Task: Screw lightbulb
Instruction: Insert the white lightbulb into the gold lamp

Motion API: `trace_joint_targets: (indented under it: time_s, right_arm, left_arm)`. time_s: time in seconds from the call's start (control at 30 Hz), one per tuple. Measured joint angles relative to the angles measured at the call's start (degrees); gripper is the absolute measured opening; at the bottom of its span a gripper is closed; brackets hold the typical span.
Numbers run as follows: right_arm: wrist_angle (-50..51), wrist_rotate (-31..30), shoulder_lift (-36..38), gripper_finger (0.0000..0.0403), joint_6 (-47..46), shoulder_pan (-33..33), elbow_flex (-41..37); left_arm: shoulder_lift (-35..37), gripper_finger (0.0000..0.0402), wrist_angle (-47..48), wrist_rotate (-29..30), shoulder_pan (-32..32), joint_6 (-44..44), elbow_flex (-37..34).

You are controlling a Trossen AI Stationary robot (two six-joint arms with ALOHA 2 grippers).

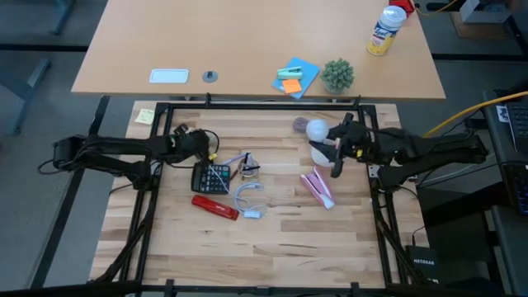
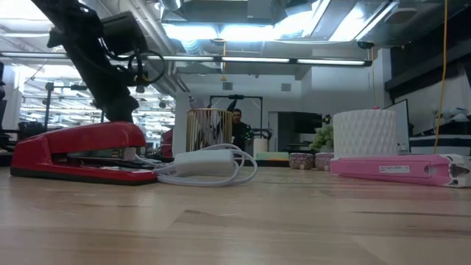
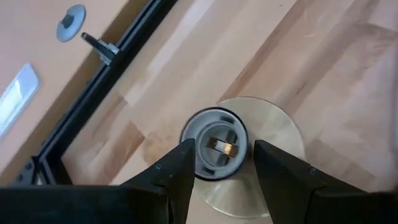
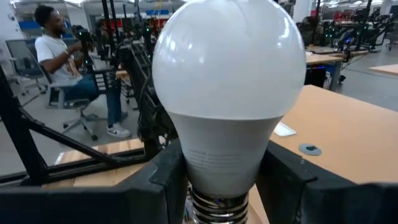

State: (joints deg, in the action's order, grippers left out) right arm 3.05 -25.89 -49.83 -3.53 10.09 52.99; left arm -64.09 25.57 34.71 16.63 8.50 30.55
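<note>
no legible text on the lightbulb [image 4: 229, 93] or elsewhere

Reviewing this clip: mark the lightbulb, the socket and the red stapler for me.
lightbulb [image 4: 229, 68]: right wrist view, on its frosted dome.
socket [image 3: 217, 147]: left wrist view, on its grey inside.
red stapler [image 2: 77, 140]: low view, on its top arm.

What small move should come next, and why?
Probably the left pincer should close on the socket, while the right pincer, which grips the bulb by its neck, holds it about where it is. The left pincer already straddles that socket with fingers open, and the high view shows the two arms well apart.
</note>
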Motion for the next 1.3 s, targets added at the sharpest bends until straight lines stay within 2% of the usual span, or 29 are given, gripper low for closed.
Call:
trace_joint_targets:
  time_s: [0.2,0.47,0.63,0.93,1.3]
  right_arm:
    - [0.19,0.01,0.61,0.0158,0.03,0.02,0.00]
    - [2.69,0.02,0.62,0.0158,0.07,0.02,0.00]
    - [2.96,0.02,0.60,0.0158,0.07,0.02,0.00]
    - [2.99,0.04,0.60,0.0158,0.03,0.02,0.00]
    - [3.25,0.06,1.81,0.0158,0.02,0.01,-0.01]
  left_arm:
    - [-2.55,0.0155,-2.53,-5.29,2.70,-4.96,0.00]
    - [-6.63,0.0152,-3.29,-4.91,4.21,-5.89,0.31]
    - [-6.53,0.0119,-3.16,-5.15,4.21,-4.98,0.26]
    - [-6.35,0.0023,-6.13,-6.44,4.21,-1.32,0.68]
    - [-6.63,0.0006,-1.87,-6.79,3.42,0.53,8.97]
